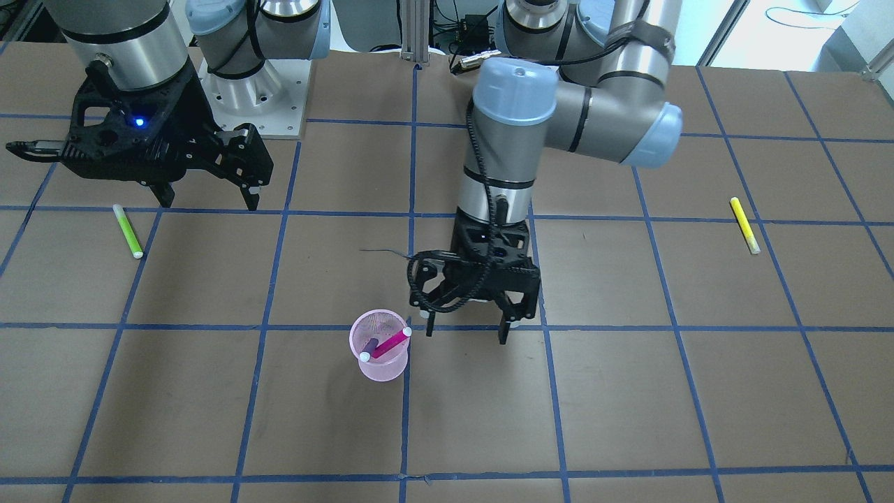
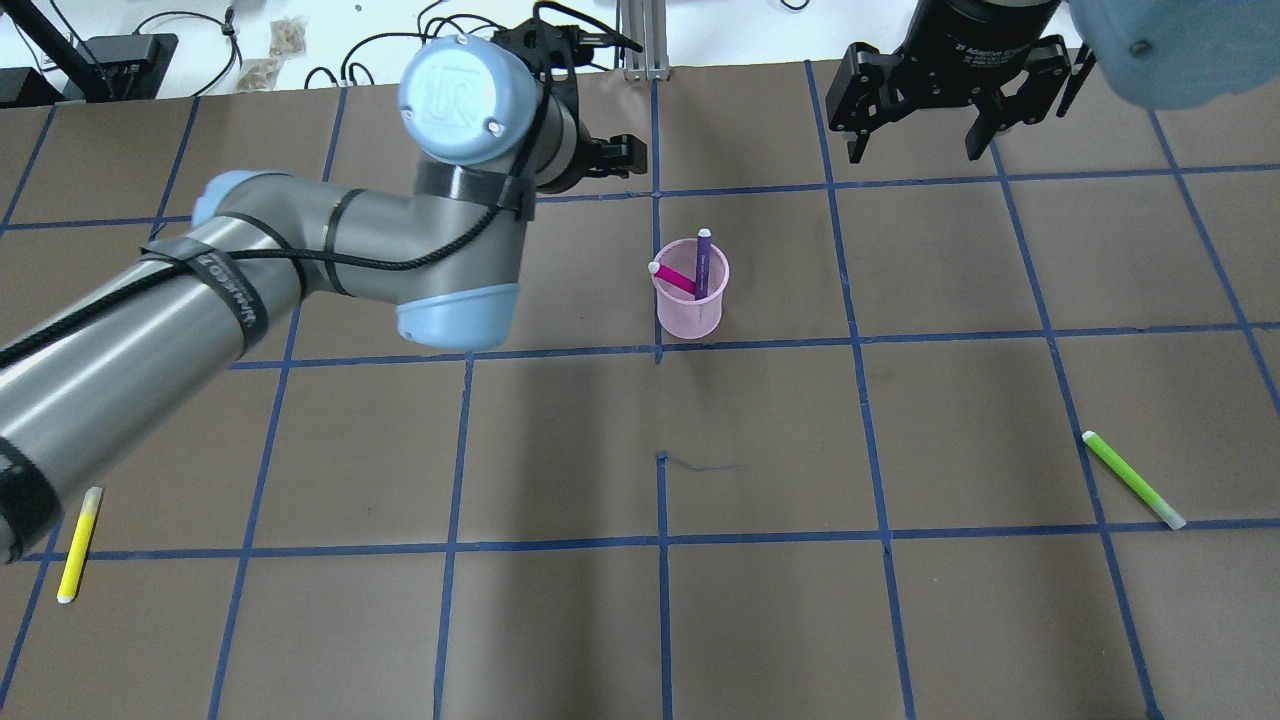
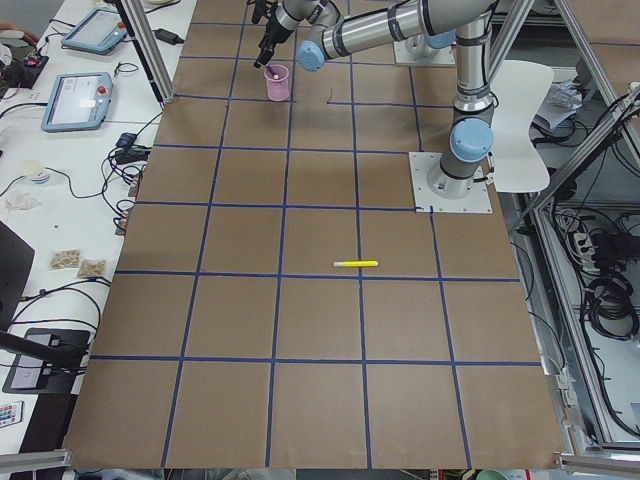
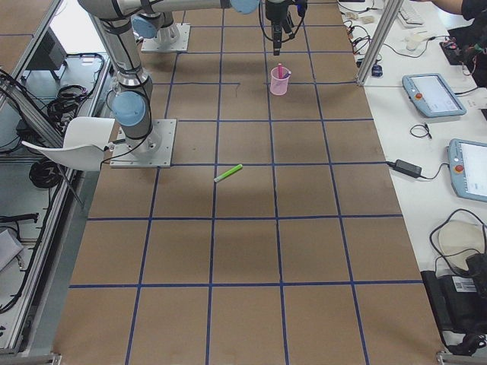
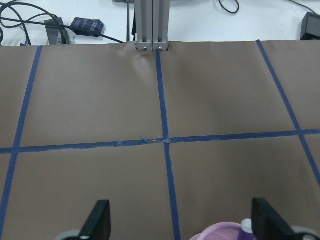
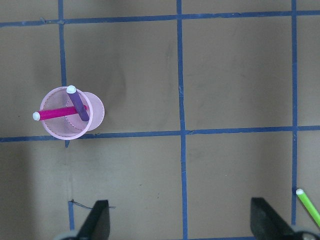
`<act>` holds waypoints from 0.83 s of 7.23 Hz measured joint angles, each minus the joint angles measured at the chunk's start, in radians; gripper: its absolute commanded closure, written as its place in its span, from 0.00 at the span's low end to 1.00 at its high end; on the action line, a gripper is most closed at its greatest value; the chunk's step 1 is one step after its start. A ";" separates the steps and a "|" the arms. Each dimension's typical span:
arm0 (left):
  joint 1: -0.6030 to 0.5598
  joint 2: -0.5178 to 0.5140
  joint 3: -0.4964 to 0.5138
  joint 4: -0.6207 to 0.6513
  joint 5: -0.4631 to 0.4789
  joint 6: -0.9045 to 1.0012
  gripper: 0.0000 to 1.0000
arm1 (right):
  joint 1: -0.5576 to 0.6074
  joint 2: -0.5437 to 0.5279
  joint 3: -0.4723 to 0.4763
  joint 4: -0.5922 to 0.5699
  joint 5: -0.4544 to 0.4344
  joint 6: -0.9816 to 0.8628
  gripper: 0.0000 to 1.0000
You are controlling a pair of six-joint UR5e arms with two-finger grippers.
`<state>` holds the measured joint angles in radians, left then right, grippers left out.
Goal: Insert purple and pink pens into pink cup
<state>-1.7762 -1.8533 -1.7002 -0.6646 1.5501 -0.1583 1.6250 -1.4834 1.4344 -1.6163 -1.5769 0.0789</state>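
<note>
The pink cup [image 1: 379,369] stands upright near the table's middle; it also shows in the overhead view [image 2: 688,315]. A pink pen [image 1: 391,342] and a purple pen [image 1: 369,346] lean inside it, white caps up, as in the right wrist view, where the pink pen [image 6: 55,113] and the purple pen [image 6: 79,105] cross. My left gripper [image 1: 466,332] is open and empty, raised well above the cup, off to one side and apart from it. Its wrist view shows the cup's rim [image 5: 220,232] at the bottom edge. My right gripper [image 1: 209,201] is open and empty, raised high, far from the cup.
A green pen [image 1: 128,231] lies on the table on my right side, also in the overhead view [image 2: 1133,479]. A yellow pen [image 1: 744,225] lies on my left side, also in the overhead view [image 2: 78,543]. The brown table carries a blue tape grid.
</note>
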 measured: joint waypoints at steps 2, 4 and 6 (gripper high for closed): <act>0.126 0.097 0.087 -0.398 -0.038 0.138 0.00 | 0.000 0.000 0.000 0.000 0.000 0.000 0.00; 0.186 0.191 0.150 -0.689 -0.004 0.198 0.00 | 0.000 0.000 0.000 0.002 0.001 -0.001 0.00; 0.201 0.257 0.191 -0.833 0.031 0.208 0.00 | 0.000 0.000 0.000 0.006 0.001 -0.001 0.00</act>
<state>-1.5747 -1.5959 -1.5095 -1.4974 1.5809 0.0494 1.6247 -1.4834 1.4345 -1.6106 -1.5755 0.0782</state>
